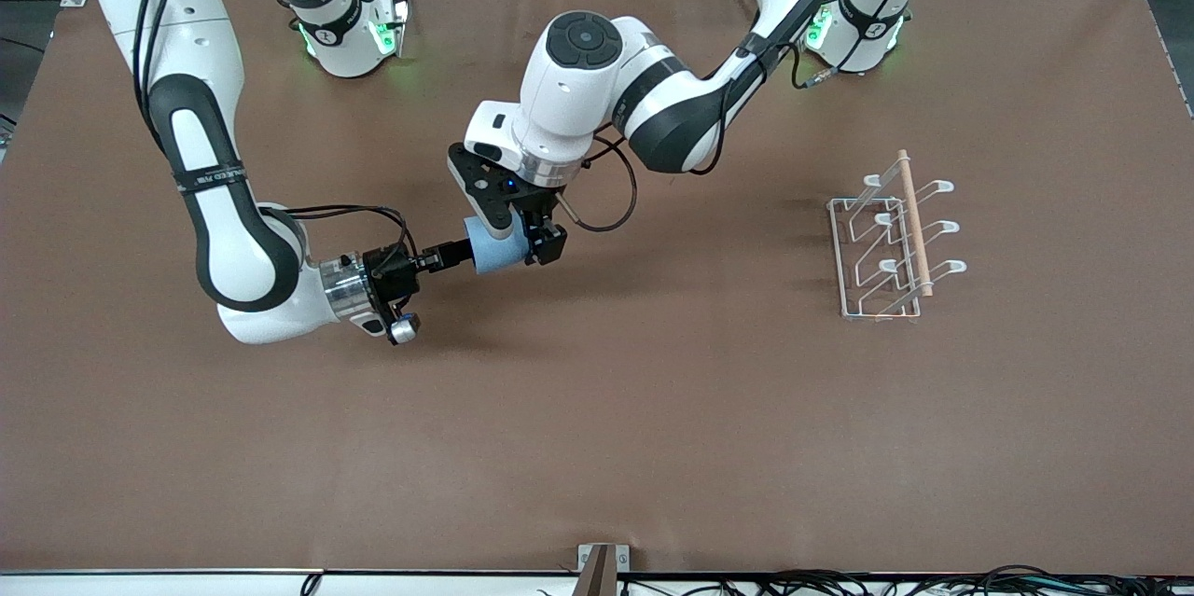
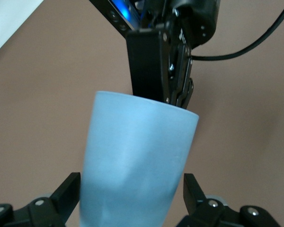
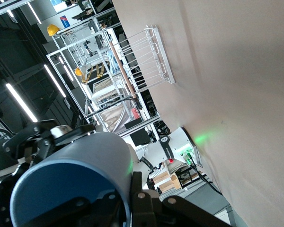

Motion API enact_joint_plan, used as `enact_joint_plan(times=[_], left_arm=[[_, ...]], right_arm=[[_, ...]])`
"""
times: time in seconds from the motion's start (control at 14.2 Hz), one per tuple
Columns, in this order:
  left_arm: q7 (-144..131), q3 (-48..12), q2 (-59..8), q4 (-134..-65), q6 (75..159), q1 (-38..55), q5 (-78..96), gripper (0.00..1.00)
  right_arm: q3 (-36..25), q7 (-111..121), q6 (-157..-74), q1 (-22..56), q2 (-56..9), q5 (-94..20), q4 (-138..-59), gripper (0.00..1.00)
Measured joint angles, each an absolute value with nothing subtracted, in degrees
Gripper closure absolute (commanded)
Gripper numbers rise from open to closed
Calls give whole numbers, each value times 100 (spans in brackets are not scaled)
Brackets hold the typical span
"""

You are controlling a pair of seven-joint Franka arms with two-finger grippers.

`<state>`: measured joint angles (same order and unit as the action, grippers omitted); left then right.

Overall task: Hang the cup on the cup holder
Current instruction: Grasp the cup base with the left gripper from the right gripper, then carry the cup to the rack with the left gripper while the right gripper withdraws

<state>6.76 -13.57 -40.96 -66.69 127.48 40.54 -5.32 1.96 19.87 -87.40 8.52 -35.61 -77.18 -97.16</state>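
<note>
The light-blue cup [image 1: 499, 246] hangs sideways above the middle of the table, its mouth turned toward the right arm. My right gripper [image 1: 457, 254] is shut on the cup's rim [image 3: 128, 189], one finger inside and one outside. My left gripper [image 1: 519, 228] straddles the cup's body [image 2: 137, 161]. It is open, with its fingers [image 2: 68, 191] on either side of the cup and a thin gap on one side. The white wire cup holder [image 1: 895, 237] with its wooden rod stands on the table toward the left arm's end, well away from both grippers.
Brown table covering [image 1: 653, 409] spreads all around. The cup holder [image 3: 142, 61] shows far off in the right wrist view. Cables run along the table edge nearest the front camera.
</note>
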Motion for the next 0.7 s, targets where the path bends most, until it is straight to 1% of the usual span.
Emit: enact_joint_plan(times=[0.07,0.14,0.28,0.35,0.42,0.49,0.7], left_arm=[[676,-1357,-4145,-6672,12748,4066,-594,12],[676,-1356,-4201,-6673,12748,4071,-629,23],[678,-1349,-4250,-6671,12755,4071,-716,51],[682,-1349,-4249,-6671,12753,4072,-805,67],[692,-1354,-4249,-6665,12752,4079,-865,76],[692,-1352,-4250,-6666,12732,4082,-934,80],[692,-1322,-4245,-6626,12339,4055,-1122,83]], right_arm=[[196,1987,-8738,851,-3561,-7718,-9716,94],[196,1987,-8737,851,-3561,-7718,-9716,93],[188,1987,-8754,850,-3569,-7691,-9720,93],[187,1987,-8755,849,-3568,-7693,-9718,87],[186,1980,-8758,847,-3568,-7694,-9716,17],[186,1976,-8726,842,-3567,-7694,-9716,0],[182,1976,-8696,822,-3567,-7693,-9718,0]])
